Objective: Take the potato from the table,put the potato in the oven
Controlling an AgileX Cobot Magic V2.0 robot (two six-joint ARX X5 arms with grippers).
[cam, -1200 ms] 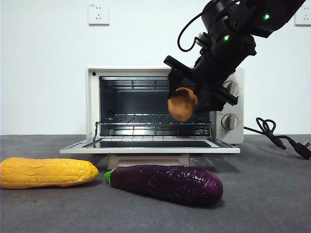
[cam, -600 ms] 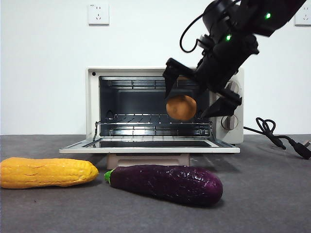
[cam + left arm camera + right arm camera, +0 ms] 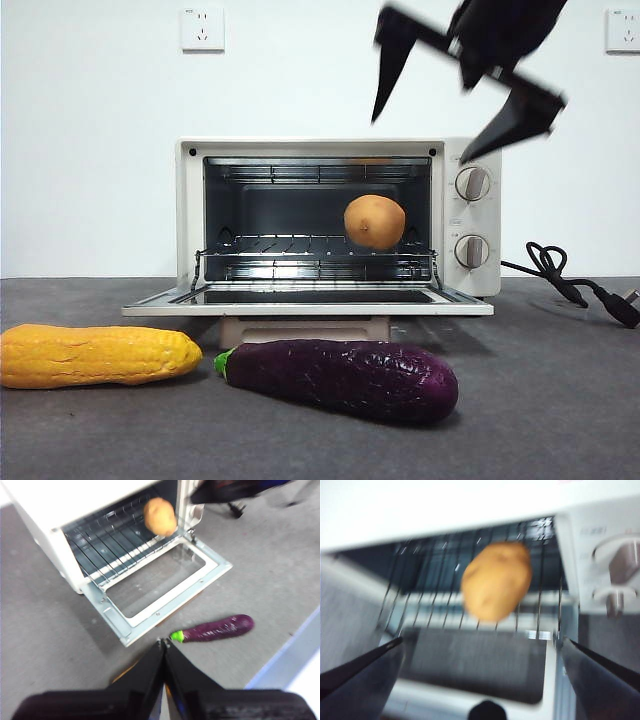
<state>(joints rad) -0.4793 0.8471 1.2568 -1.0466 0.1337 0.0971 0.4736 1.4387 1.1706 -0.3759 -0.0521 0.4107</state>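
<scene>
The orange-brown potato [image 3: 375, 221] sits on the wire rack at the right side of the open cream-white oven [image 3: 190, 210], free of any jaw. It also shows in the right wrist view as the potato [image 3: 496, 580] and in the left wrist view as the potato [image 3: 160, 516]. My right gripper [image 3: 450, 88] hangs open above the oven's top right corner, well clear of the potato; its jaws spread wide around nothing [image 3: 482, 642]. My left gripper [image 3: 164, 650] is shut and empty, high over the table [image 3: 560, 400] in front of the oven.
The oven door [image 3: 300, 300] lies folded down flat. A yellow corn cob [image 3: 95, 355] and a purple eggplant [image 3: 340, 375] lie on the table before it. A black cord [image 3: 575, 285] trails at the right. Two knobs [image 3: 472, 183] are on the oven's right face.
My right gripper opened, let go of the potato and rose up out of the oven mouth. The potato now rests on the rack.
</scene>
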